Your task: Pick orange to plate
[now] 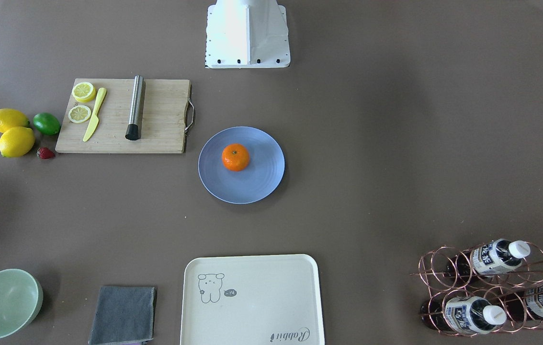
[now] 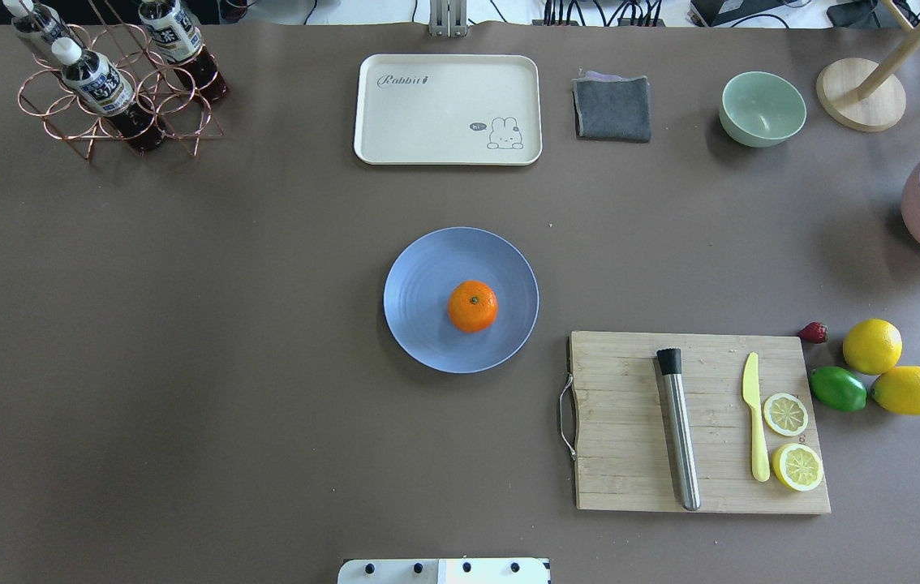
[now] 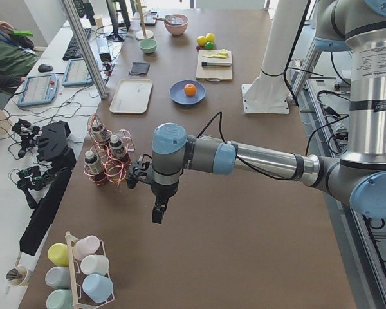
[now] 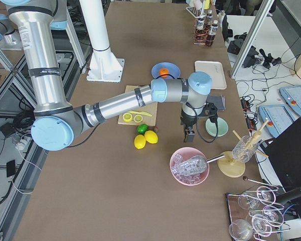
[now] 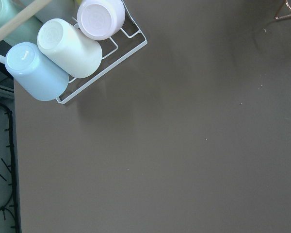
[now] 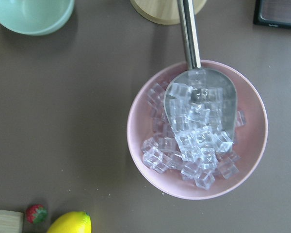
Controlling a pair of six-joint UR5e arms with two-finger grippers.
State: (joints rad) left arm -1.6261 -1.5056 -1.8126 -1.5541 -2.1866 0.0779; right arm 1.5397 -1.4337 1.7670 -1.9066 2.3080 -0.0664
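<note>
Brown table (image 2: 184, 324) holds orange (image 2: 473, 306) on plate (image 2: 427, 276), cutting board (image 2: 630, 422) nearby.

From this end I see the near arm (image 4: 118, 104) stretched out across the table, with the right gripper (image 4: 189, 134) pointing down above the tabletop. It hangs between the two lemons (image 4: 151, 136) and the mint bowl (image 4: 216, 127), near the pink bowl of ice (image 4: 177, 173). I cannot tell how its jaws stand. Farther off, the orange (image 4: 163, 72) sits on the blue plate (image 4: 172, 68), near the cream tray (image 4: 209, 68).
</note>
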